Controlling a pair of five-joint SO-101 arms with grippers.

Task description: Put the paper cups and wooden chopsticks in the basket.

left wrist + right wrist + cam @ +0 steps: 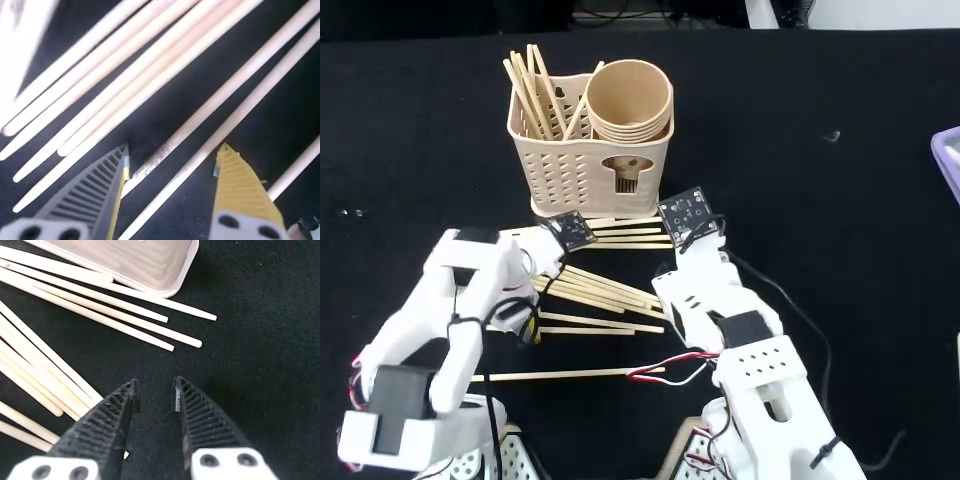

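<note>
1. The tabletop (pixel 850 260) is covered with a black cloth whose surface looks soft and a little fuzzy.
2. A small pale speck (pixel 832 136) lies on the cloth, well apart from everything else.
3. At the right edge of the high view, the corner of a lilac container (pixel 947 160) comes partly into sight.
4. Beyond the far edge of the tabletop there is a white surface (pixel 880 12) at the right and dark cables (pixel 620 14) near the middle.
5. The light is even and the shadows are soft.

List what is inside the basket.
A stack of paper cups sits in one side, and several chopsticks lean in the other. The wall of the basket hides most of their lower parts.
</note>
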